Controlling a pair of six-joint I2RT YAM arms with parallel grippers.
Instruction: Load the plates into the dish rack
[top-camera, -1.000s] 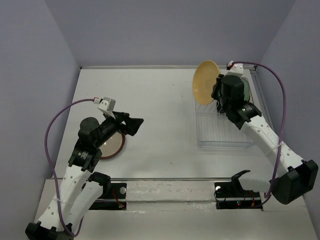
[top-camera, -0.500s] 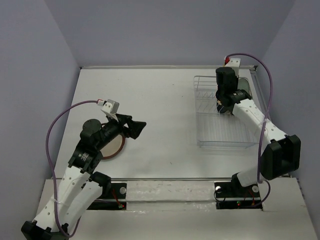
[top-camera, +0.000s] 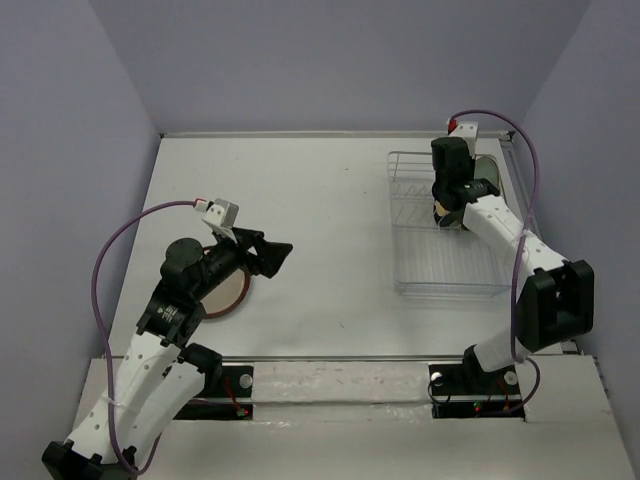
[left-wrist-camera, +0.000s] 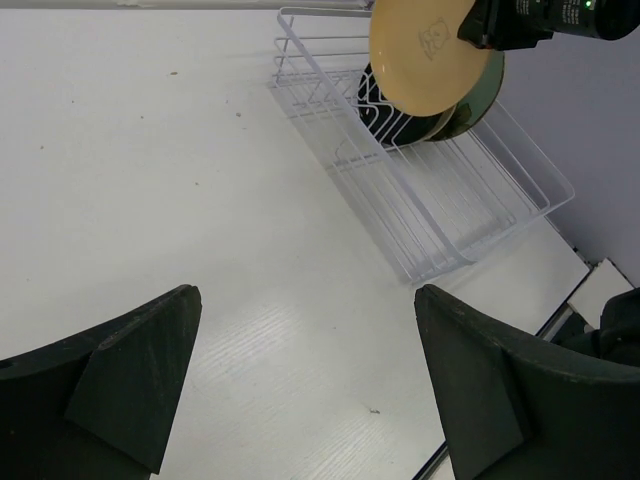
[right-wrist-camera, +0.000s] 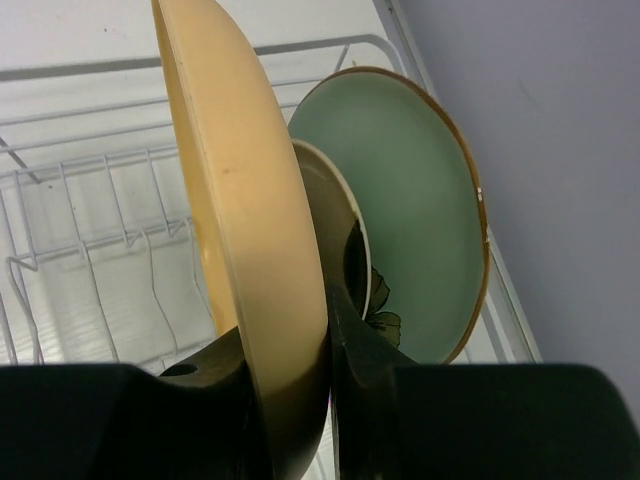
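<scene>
Lavender walls close round a matte white table (top-camera: 320, 190). At its far right sits the dish rack (top-camera: 450, 290), a basket of thin white wire, its long axis running near to far. Toward its far end the orange-yellow plate (right-wrist-camera: 240, 230) stands on edge, smooth and round, broad face toward the left arm's side, just beside a cream plate (right-wrist-camera: 335, 215) and a pale teal plate (right-wrist-camera: 420, 230). The right gripper (right-wrist-camera: 300, 400) pinches its rim. A red-brown-rimmed plate (top-camera: 228, 292) lies flat under the left arm; the left gripper (left-wrist-camera: 300, 385) hangs spread wide, holding nothing
</scene>
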